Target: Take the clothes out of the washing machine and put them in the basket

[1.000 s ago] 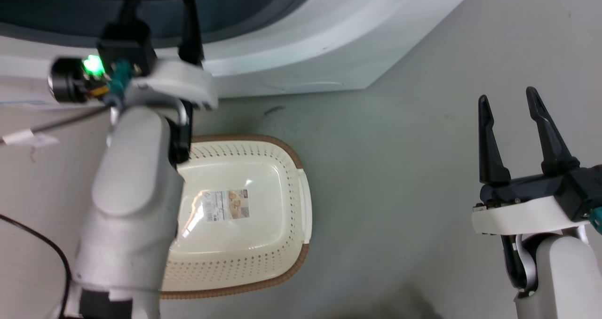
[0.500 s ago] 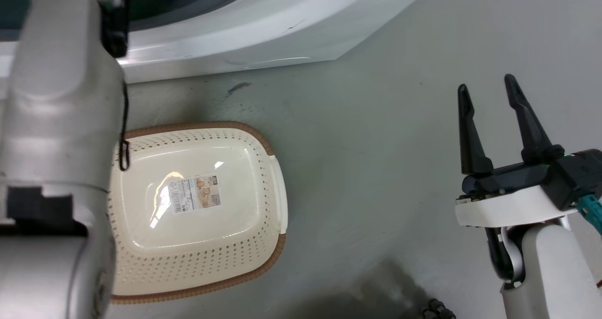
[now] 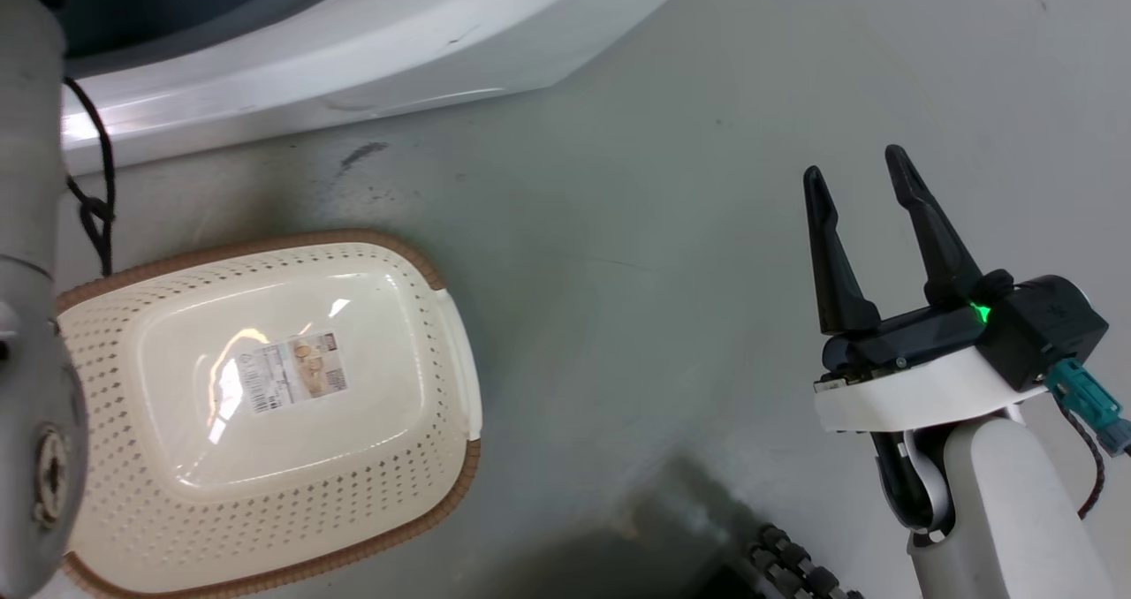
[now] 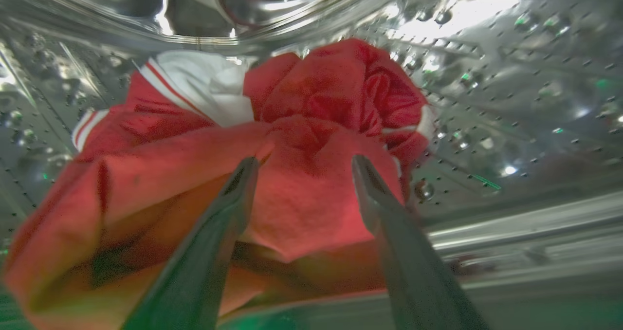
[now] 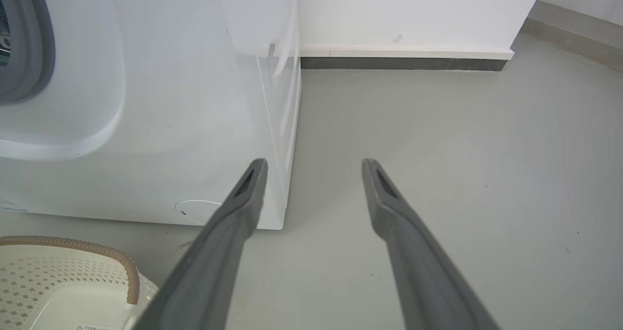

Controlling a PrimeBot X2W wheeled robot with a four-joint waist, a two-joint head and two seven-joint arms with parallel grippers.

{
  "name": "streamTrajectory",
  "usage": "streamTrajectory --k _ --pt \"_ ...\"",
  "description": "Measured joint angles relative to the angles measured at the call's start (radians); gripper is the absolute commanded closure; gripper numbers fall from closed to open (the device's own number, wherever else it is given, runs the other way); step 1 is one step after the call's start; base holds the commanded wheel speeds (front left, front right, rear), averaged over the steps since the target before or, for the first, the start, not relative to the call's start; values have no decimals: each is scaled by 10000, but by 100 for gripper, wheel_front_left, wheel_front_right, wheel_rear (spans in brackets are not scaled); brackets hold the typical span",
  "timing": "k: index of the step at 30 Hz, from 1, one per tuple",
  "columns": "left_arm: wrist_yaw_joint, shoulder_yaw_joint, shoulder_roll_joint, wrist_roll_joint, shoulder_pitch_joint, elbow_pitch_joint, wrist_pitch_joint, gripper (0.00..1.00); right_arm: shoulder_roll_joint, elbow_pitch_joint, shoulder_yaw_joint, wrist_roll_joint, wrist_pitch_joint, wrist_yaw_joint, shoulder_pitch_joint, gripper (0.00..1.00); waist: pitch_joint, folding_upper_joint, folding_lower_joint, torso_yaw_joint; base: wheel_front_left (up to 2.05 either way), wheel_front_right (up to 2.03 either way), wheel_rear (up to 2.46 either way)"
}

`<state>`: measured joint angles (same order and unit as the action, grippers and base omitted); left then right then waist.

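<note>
Two left fingers (image 4: pixel 209 252) flank the clothes (image 4: pixel 311 96) (perhaps touching), drum (image 4: pixel 511 77) behind.

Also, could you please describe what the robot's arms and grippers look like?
The right gripper has two long, tapering black fingers on a black base, above a curved white wrist plate and a pale forearm. A green light glows near a teal connector with a dark cable. The left forearm is pale grey, a black cable looping beside it; the left gripper has dark fingers.

The right tool (image 3: pixel 853 164) has two long black tapered fingers (image 3: pixel 835 263), a white collar (image 3: pixel 910 400), green light (image 3: pixel 978 313) and teal plug (image 3: pixel 1085 398). A black cable (image 3: pixel 95 215) hangs beside the pale grey left forearm (image 3: pixel 31 334).
</note>
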<state>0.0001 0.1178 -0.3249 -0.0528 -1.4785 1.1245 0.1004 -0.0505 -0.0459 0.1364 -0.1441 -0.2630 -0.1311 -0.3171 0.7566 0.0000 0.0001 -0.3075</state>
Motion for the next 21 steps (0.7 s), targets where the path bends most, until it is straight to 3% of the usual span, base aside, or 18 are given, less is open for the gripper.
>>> streamTrajectory --k 17,18,19,20,21 --pt "111 362 -888 136 -1331 723 3396 0 -4 -61 575 -685 0 0 -101 0 567 0 -1 -1002 0 0 0" --pt "134 384 -918 136 -1346 702 3475 23 -4 -59 623 -704 0 0 -101 0 569 0 -1 -1031 0 0 0" --pt "184 370 -936 123 -1349 698 3603 79 -4 -59 673 -769 0 0 -101 0 573 0 -1 -1056 0 0 0" --pt "201 359 -949 105 -1351 681 3689 100 -2 -61 706 -790 -2 0 -101 0 578 0 -1 -1077 0 0 0" --pt "245 345 -963 40 -1350 671 3806 100 -4 -63 744 -825 0 0 -101 0 578 0 -1 -1097 0 0 0"
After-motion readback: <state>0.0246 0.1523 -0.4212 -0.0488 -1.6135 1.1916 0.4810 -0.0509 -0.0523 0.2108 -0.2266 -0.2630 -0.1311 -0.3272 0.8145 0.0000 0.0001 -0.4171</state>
